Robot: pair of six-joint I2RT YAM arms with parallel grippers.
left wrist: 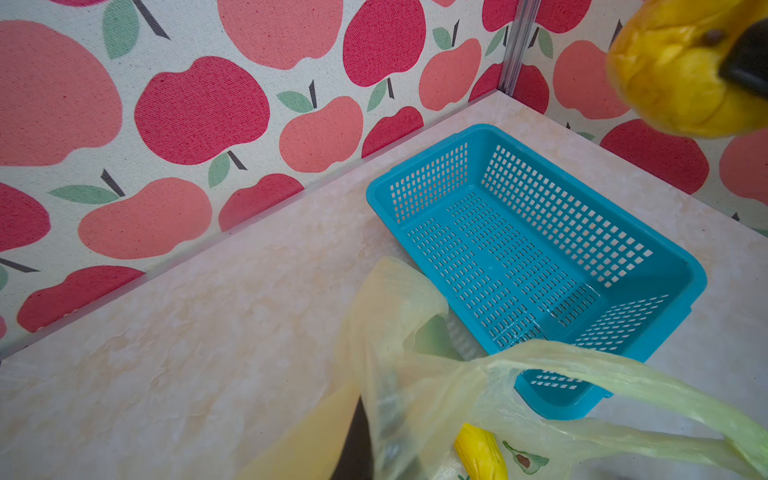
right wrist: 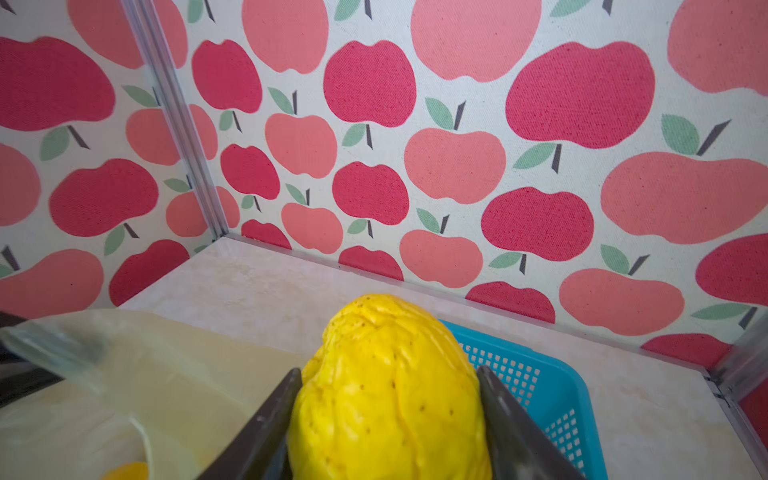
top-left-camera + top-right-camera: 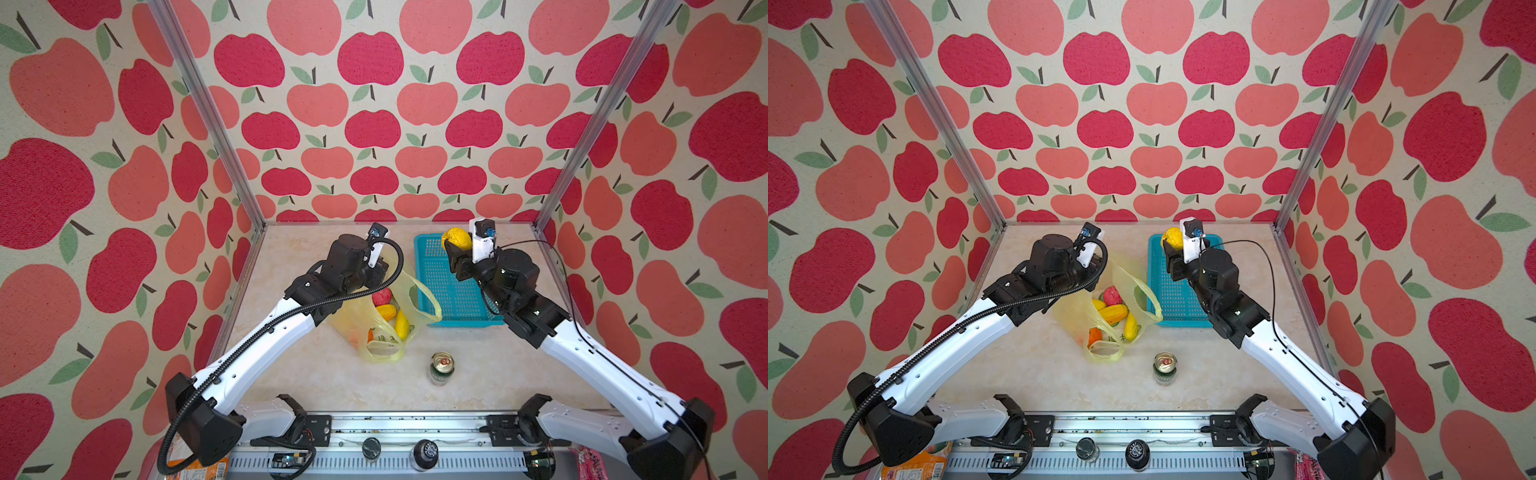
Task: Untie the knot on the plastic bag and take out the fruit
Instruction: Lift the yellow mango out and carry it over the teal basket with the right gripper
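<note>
Over the pale tabletop (image 3: 311, 374), right gripper (image 2: 388, 372) clamped a yellow fruit (image 2: 386, 415) above the basket (image 3: 453, 299); left gripper (image 1: 356, 424) pinched the bag (image 3: 359, 332).

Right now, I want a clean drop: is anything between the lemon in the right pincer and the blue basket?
Nothing visible does. The lemon in the right pincer hangs above the basket, whose floor is bare; the plastic bag crosses only its near corner.

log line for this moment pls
left fingers: shut on bag | right fingers: hold lemon over basket | bag: open, fruit inside | basket: empty
</note>
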